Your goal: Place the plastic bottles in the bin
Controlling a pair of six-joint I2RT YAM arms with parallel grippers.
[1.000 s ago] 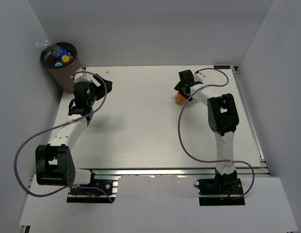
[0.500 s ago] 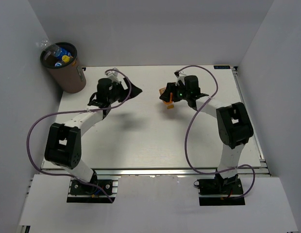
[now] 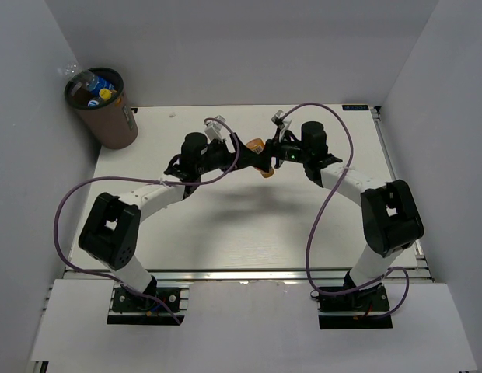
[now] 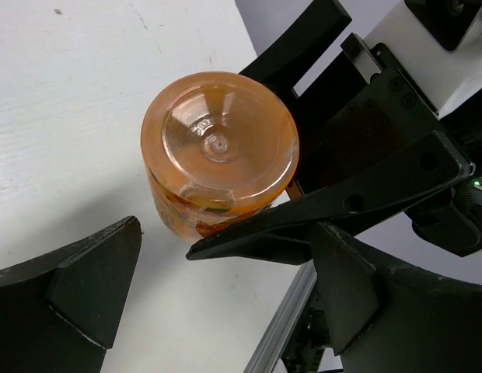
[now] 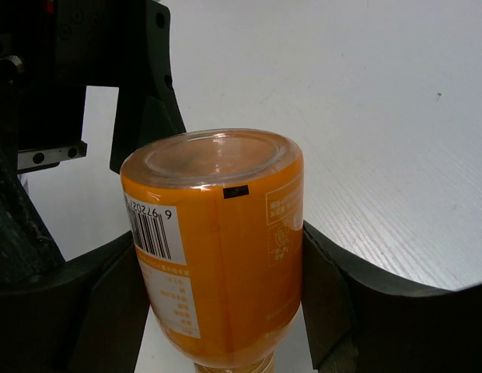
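Grips a squat orange bottle in the right gripper, jaws closed on its labelled sides, barcode turned to the wrist camera, cap end hidden below. Presents the bottle's side to the left gripper, jaws spread wide, one to each side of the bottle and apart from it. Nose to nose over the far middle of the white table. Well apart from the dark brown bin, off the table's far left corner, already loaded: blue-labelled bottle, yellow cap, clear bottle poking over the rim. Between orange bottle and bin: the left gripper itself and the wrist of the left arm, stretched in from the near left. Draped around both arms: purple cables, one arching over the right wrist, the other looping wide to the left. Along the table's near edge: an aluminium rail.
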